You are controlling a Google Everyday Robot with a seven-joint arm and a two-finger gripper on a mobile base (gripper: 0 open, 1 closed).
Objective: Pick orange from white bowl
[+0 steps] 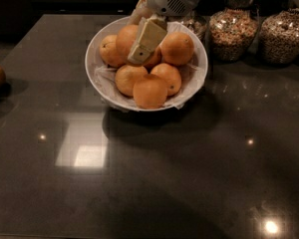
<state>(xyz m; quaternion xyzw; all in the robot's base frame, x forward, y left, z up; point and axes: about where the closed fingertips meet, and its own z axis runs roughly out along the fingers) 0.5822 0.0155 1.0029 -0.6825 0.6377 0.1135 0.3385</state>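
Dark desk (189, 183), with a white bowl (102, 79) of fruit at upper centre of the frame. Over the bowl's back part hangs the tool (142, 46), lying against the orange (123, 41) in the bowl; it is closed. Grain jars (234, 31) stand upper right.

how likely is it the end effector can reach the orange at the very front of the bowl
probably yes: the end effector hangs over the other oranges in the bowl, just behind that orange, which lies uncovered on top by the front rim.
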